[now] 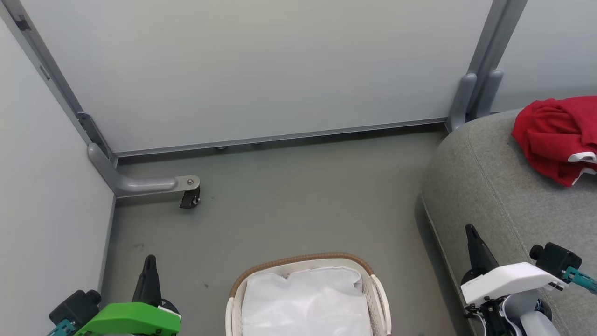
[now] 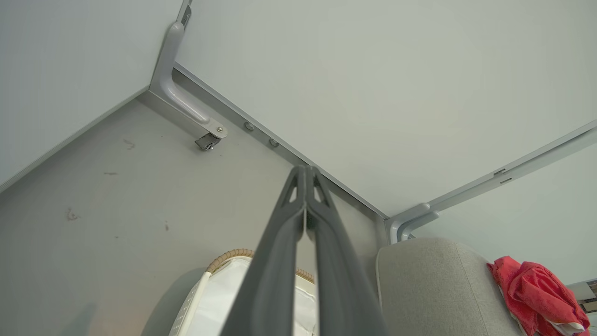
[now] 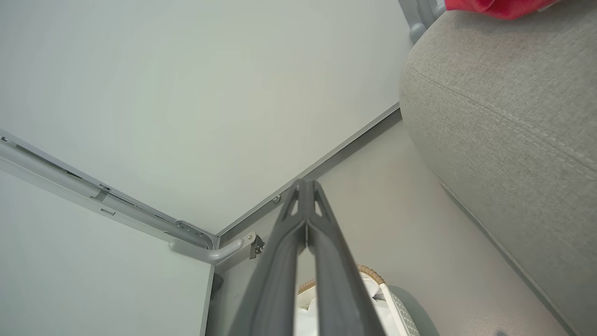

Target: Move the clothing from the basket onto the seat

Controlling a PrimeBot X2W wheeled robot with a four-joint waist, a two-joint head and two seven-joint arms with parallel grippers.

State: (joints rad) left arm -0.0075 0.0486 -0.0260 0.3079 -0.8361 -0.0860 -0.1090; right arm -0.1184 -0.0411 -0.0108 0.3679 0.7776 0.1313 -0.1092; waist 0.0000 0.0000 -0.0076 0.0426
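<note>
2 tools closed, empty: left tool left of basket, right tool right of it. Clothing on seat right of basket, well apart from both.

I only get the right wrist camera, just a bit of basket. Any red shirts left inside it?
Observer: The head view shows the basket holding just its white liner, no red, though its near end is cut off.
Operator: Where's the red stuff then?
Observer: The clothing lies bunched on the seat, white trim showing.
Operator: Is my other hand holding something?
Observer: No, the left gripper has its jaws shut on nothing.
</note>
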